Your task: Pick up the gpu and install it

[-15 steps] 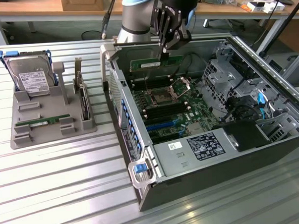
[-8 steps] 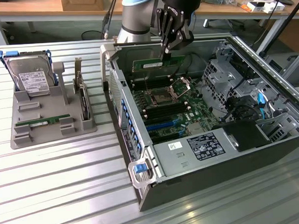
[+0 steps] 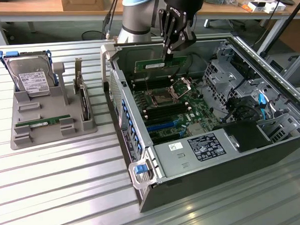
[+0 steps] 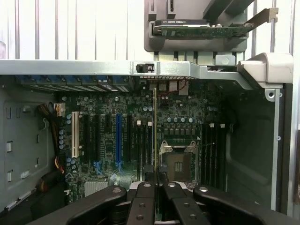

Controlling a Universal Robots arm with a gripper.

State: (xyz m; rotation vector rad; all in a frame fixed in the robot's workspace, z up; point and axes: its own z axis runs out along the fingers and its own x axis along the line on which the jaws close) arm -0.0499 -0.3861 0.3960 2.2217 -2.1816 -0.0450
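**Item:** memory module (image 3: 160, 65), a green stick with a white label; the writing was too small to read.
**Location:** it was pinched on edge between the arm's fingers (image 3: 172, 34) and held over the motherboard (image 3: 175, 109) inside the open computer case (image 3: 217, 179), near the processor socket (image 4: 178, 161).
**Setting:** the case stood on a ribbed metal surface (image 3: 58, 186).
**Markings:** a black-and-white sticker (image 3: 207, 146) lay on the case's inner cover, its text unreadable.
**Also present:** a grey tray (image 3: 51, 139) at the exterior view's left carried a hard drive (image 3: 33, 77) in blue rails, its white label unreadable. A second green stick (image 3: 43, 122) stood on edge in the tray.
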